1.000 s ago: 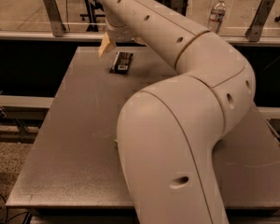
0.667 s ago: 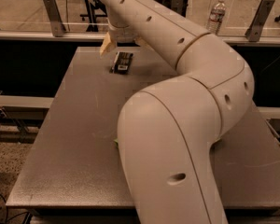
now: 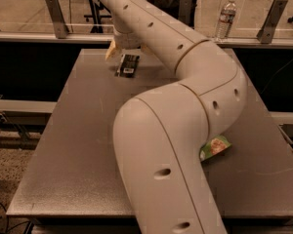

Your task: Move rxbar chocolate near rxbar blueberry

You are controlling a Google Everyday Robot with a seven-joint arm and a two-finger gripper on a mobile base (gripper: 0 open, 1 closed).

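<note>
Hardly budged, the end effector (image 3: 126, 50) hovers over the desk's (image 3: 63, 145) far side; it is spread wide.
Rxbar chocolate (image 3: 128, 65) lies flat just nearside of it, long axis running near-to-far; nearer the camera, the arm's shift uncovers a green bag (image 3: 216, 146); rxbar blueberry unseen.

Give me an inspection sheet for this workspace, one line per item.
Surface: grey table, flat; the robot arm hides much of it.
Job's things: rxbar chocolate lies flat near the far edge; rxbar blueberry is not seen, possibly hidden behind the arm.
Clutter: green bag peeks out from behind the arm on the right.
Grippers: gripper is at the bar's far end; whether it touches the bar cannot be told.
Cables: loose cables low at the left, beside the table.
Surroundings: water bottle and metal brackets stand on the rail behind.
</note>
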